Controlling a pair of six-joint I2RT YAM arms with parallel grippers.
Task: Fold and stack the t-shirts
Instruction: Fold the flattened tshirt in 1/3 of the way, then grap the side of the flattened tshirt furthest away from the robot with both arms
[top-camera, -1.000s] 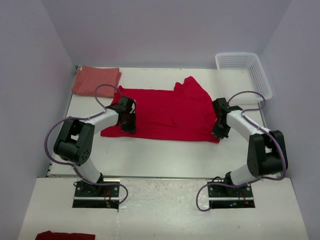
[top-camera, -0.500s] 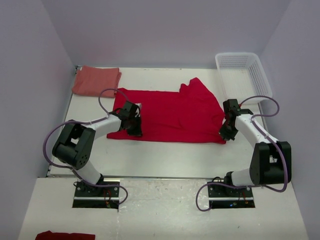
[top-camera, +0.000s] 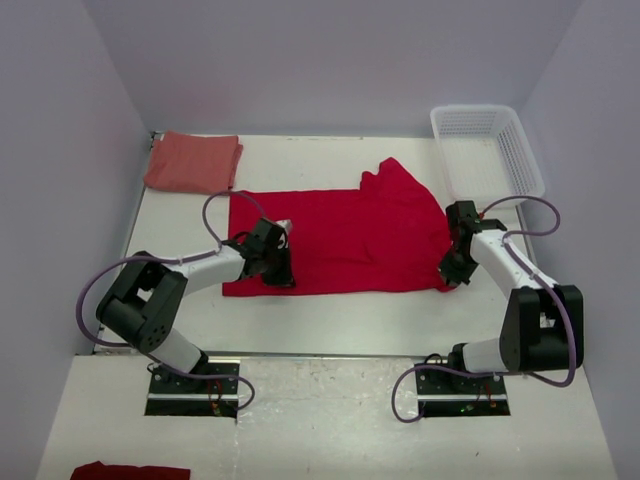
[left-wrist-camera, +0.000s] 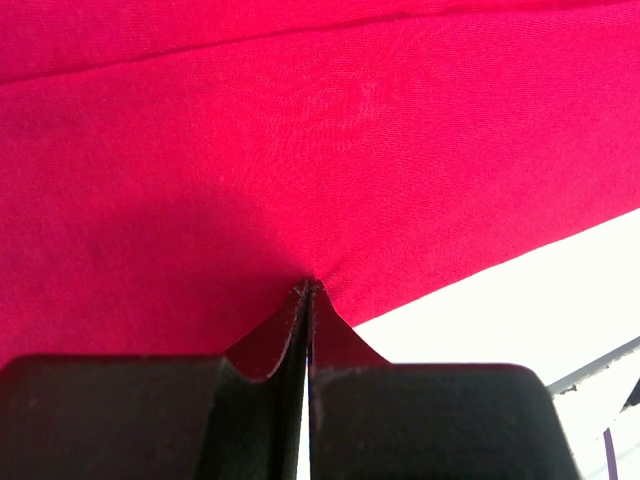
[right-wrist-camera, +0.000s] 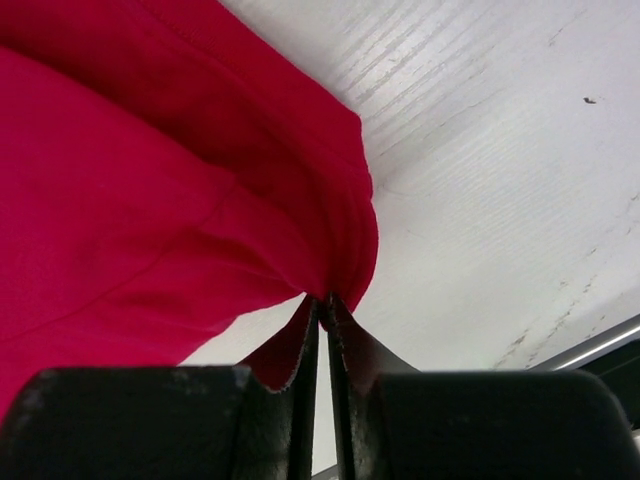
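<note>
The bright red t-shirt (top-camera: 350, 235) lies spread across the middle of the table, one sleeve sticking up at its far right. My left gripper (top-camera: 280, 266) is shut on the shirt's near left edge; the wrist view shows red cloth (left-wrist-camera: 300, 150) pinched between the closed fingertips (left-wrist-camera: 308, 290). My right gripper (top-camera: 452, 270) is shut on the shirt's near right corner; red cloth (right-wrist-camera: 150, 180) bunches at its tips (right-wrist-camera: 327, 300). The salmon-red t-shirt (top-camera: 193, 162) lies folded at the far left corner.
A white lattice basket (top-camera: 487, 150) stands at the far right corner. Purple walls close in the table on three sides. A scrap of red cloth (top-camera: 130, 470) lies on the floor in front of the left base.
Both grippers have pulled the red shirt toward the near edge and right. The left gripper pulled the hem along with it; the shirt now lies flatter and more rectangular.
</note>
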